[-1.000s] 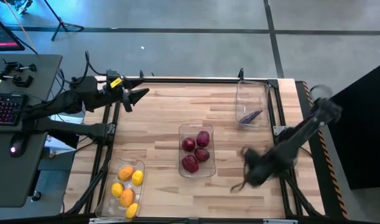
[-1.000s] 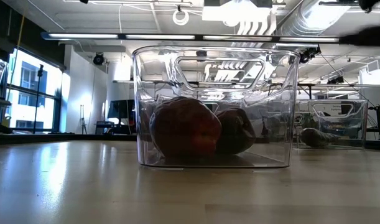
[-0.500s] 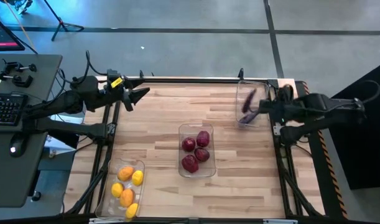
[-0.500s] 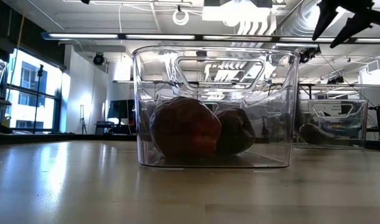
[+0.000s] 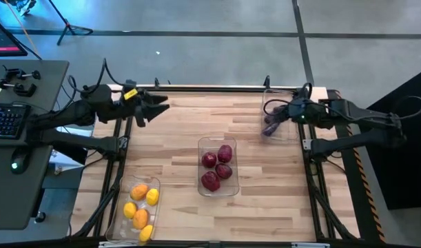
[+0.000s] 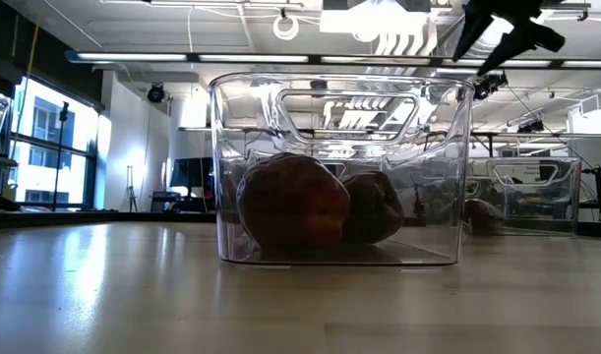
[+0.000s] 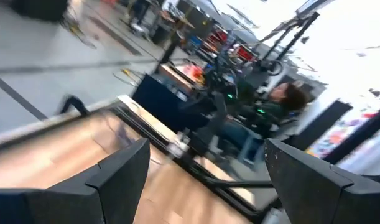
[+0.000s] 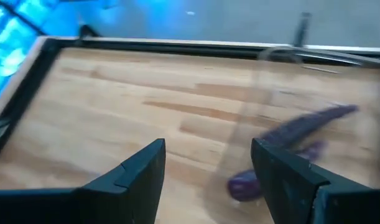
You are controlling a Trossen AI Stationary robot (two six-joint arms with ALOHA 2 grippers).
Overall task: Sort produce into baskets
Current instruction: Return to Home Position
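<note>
The right gripper [image 8: 206, 152] hung with its fingers spread and nothing between them, over the far right bin [image 5: 280, 91], where the purple eggplants [image 8: 295, 132] lay. The left gripper [image 7: 207, 149] waited above the table's [image 5: 176, 145] far left corner, likewise spread and empty. Dark red fruits [image 5: 210, 181] sat in the middle bin [image 5: 210, 142], and yellow and orange fruits [image 5: 140, 218] in the near left bin [image 5: 122, 194].

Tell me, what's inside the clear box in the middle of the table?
Four dark red fruits lie in the box, seen from above. From table height only two show; the others are hidden behind them.
</note>
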